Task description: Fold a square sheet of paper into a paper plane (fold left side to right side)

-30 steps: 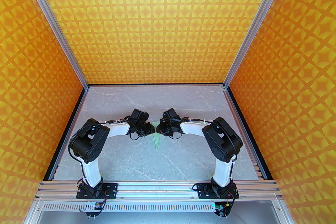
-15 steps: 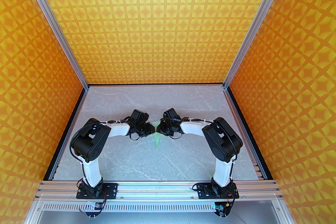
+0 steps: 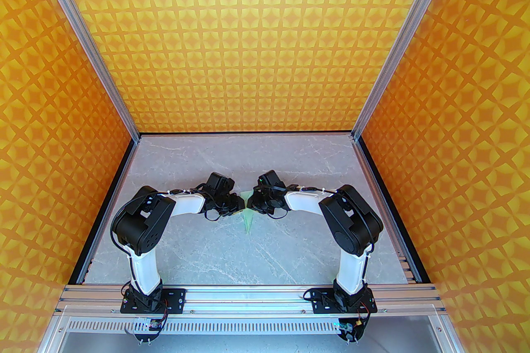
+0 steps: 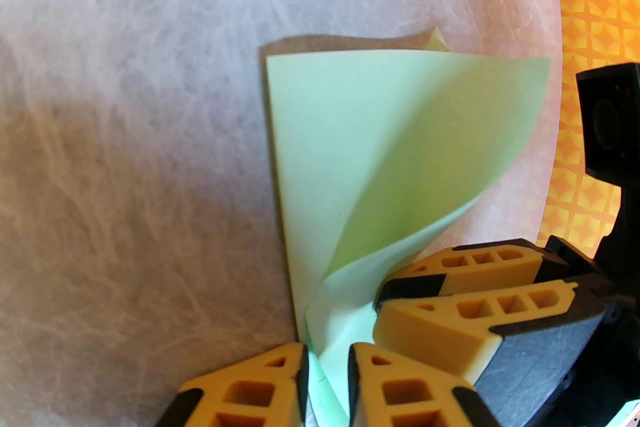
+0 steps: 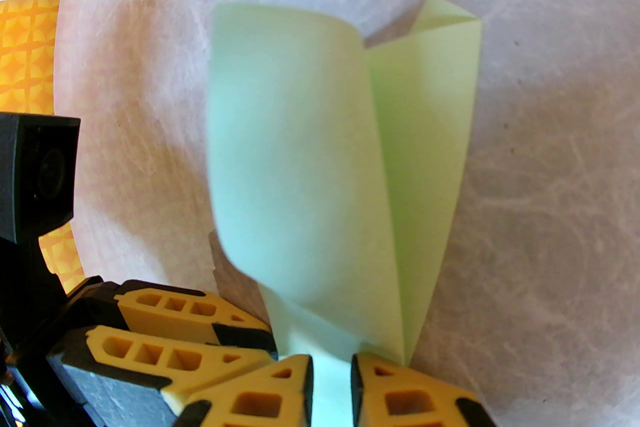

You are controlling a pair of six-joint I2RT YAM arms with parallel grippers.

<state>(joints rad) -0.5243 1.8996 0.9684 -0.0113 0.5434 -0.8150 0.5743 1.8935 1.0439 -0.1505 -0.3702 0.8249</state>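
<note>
The square sheet of paper (image 3: 248, 221) is pale mint-green and folded into a narrow wedge, the paper plane, with its tip toward the arms' bases. It stands up from the table between my two wrists. My left gripper (image 4: 327, 385) is slightly open around the paper (image 4: 380, 139) near its narrow end. One layer curls open to the right. My right gripper (image 5: 332, 385) is slightly open around the same narrow end of the paper (image 5: 300, 164), where a loose flap bows left beside a creased flat wing. The two grippers, left (image 3: 241, 205) and right (image 3: 249, 204), nearly touch, and each one's fingers (image 4: 475, 295) (image 5: 190, 325) show in the other's view.
The grey marble tabletop (image 3: 248, 260) lies bare around the paper. Orange patterned walls enclose it on three sides, with aluminium posts (image 3: 132, 132) at the back corners. An aluminium rail (image 3: 248, 295) carries the arm bases along the near edge.
The left arm's elbow has shifted slightly to the right. The paper and both grippers stay almost where they were.
</note>
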